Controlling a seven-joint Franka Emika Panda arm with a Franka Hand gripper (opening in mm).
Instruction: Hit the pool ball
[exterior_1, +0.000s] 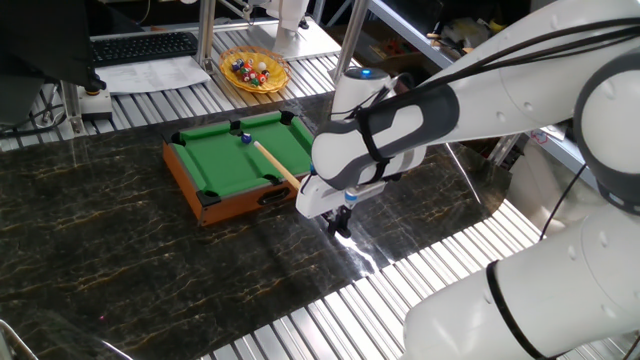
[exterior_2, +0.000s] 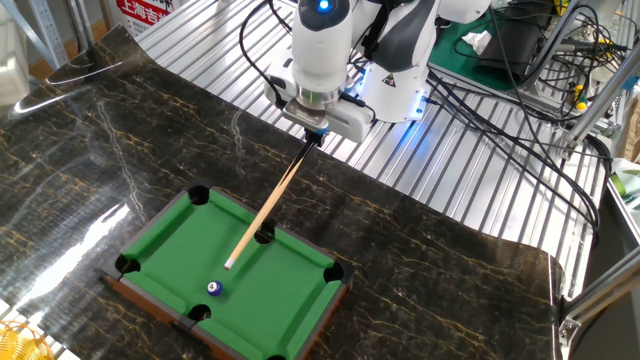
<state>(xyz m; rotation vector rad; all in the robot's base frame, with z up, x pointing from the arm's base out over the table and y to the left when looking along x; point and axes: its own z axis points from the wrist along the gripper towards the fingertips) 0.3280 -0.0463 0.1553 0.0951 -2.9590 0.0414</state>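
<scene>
A mini pool table (exterior_2: 290, 300) (exterior_1: 190, 170) with green felt and a wooden frame sits on the dark marble table. The pool ball (exterior_2: 214, 289) (exterior_1: 246, 138), tiny, dark blue with a pale spot, lies on the felt near one long rail. My gripper (exterior_2: 311, 128) (exterior_1: 340, 222) is shut on the thick end of a wooden cue stick (exterior_2: 268, 205) (exterior_1: 275, 163). The cue slants down over the felt. Its pale tip (exterior_2: 229, 265) rests a short way from the ball, not touching it.
A yellow bowl (exterior_1: 254, 72) with several coloured balls stands behind the pool table on the metal slats. A keyboard (exterior_1: 140, 45) and papers lie at the back. Cables and the robot base (exterior_2: 400, 80) are beyond the gripper.
</scene>
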